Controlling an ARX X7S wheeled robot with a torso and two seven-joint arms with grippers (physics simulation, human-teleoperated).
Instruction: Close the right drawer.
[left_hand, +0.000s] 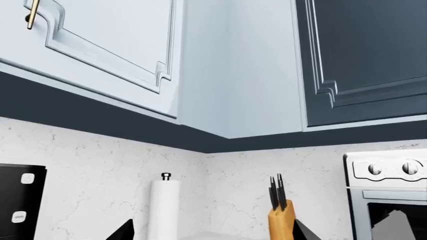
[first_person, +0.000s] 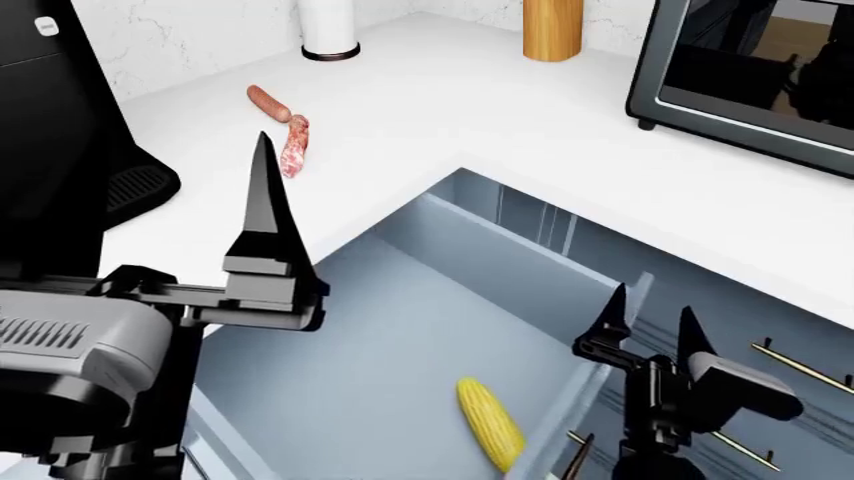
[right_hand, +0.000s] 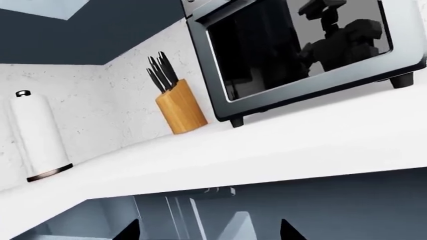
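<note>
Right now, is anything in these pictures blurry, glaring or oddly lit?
Head view: sharp all over, flat even light, only a soft shadow inside the open right drawer around the corn cob. Right wrist view: crisp but tilted, and the toaster oven door mirrors a dark robot shape. Left wrist view: no blur or glare, with a dark band under the wall cabinets.

Showing matt, smooth painted panels inside the right drawer (first_person: 400, 330), light blue-grey. Carrying slim brass-looking metal bars on the darker drawers (first_person: 801, 365) at four o'clock. Gleaming faintly across the smooth white countertop (first_person: 534, 120). Looking like pale veined marble along the backsplash (left_hand: 100, 170). Displaying warm wood on the knife block (right_hand: 180, 107), glossy dark glass in the silvery toaster oven (right_hand: 300, 45), and matt white paper on the towel roll (right_hand: 37, 135).
</note>
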